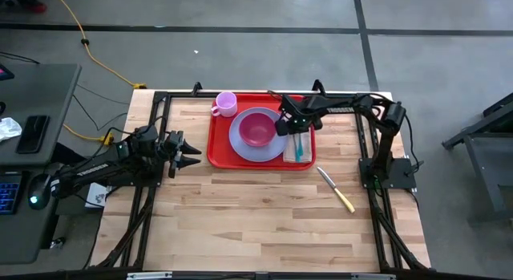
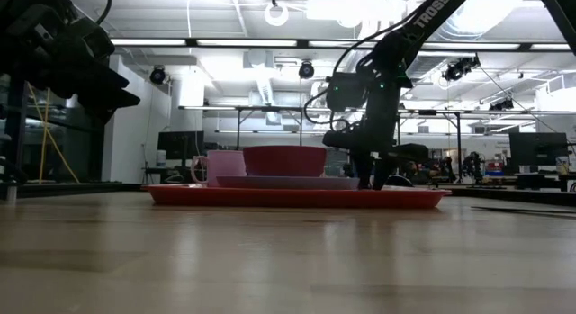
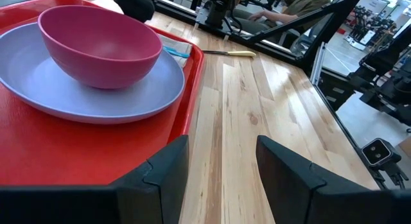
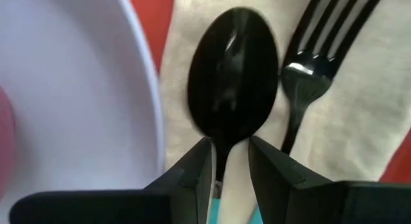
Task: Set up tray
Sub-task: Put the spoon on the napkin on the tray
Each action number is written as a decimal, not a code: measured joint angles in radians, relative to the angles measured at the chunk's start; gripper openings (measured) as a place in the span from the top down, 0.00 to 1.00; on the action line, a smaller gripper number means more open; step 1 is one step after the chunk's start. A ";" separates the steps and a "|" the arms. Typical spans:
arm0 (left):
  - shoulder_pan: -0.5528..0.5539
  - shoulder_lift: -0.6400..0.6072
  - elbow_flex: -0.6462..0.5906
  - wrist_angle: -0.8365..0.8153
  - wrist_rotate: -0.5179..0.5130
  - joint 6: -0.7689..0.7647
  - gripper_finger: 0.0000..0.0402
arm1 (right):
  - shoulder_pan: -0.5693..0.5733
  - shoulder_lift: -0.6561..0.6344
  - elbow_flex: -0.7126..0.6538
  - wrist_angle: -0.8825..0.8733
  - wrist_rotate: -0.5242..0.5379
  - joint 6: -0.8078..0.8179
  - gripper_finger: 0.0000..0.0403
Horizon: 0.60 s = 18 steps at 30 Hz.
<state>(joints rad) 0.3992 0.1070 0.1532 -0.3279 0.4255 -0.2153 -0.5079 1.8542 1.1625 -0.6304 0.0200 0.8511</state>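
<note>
The right gripper (image 4: 230, 161) is held low over the tray's (image 1: 218, 144) right side, fingers part open around a spoon (image 4: 232, 95) handle on the napkin (image 4: 334, 134). The left gripper (image 1: 189, 152), spread, is parked left of the tray.

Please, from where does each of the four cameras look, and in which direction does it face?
High view: above the table, facing straight down; both arms show, right claw over the tray.
Low view: at table height, facing level across the table; the right arm reaches down to the tray.
Left wrist view: on the left arm, facing over the tray; left claw open.
Right wrist view: on the right arm, facing down; fingers around a spoon beside a fork.
Shared: high and left wrist views both show the bowl.
</note>
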 joint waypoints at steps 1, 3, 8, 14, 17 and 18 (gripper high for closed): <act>0.000 0.000 0.000 0.000 0.000 0.000 0.47 | -0.004 0.000 0.000 0.000 0.001 0.000 0.80; 0.000 0.000 0.000 0.000 0.000 0.000 0.47 | -0.009 0.000 0.000 0.000 0.002 0.000 0.80; 0.000 0.000 0.000 0.000 0.000 0.000 0.47 | -0.010 0.000 0.000 0.000 0.008 0.000 0.80; 0.000 0.000 0.000 0.000 0.000 0.000 0.47 | -0.010 0.000 0.000 0.000 -0.013 0.001 0.80; 0.000 0.000 0.000 0.000 0.000 0.000 0.47 | -0.003 0.000 0.000 0.000 -0.026 0.001 0.80; 0.000 0.000 0.000 0.000 0.000 0.000 0.47 | -0.002 0.000 0.000 0.000 -0.027 0.002 0.80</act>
<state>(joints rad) 0.3990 0.1070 0.1532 -0.3280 0.4255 -0.2153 -0.5098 1.8545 1.1629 -0.6304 -0.0069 0.8528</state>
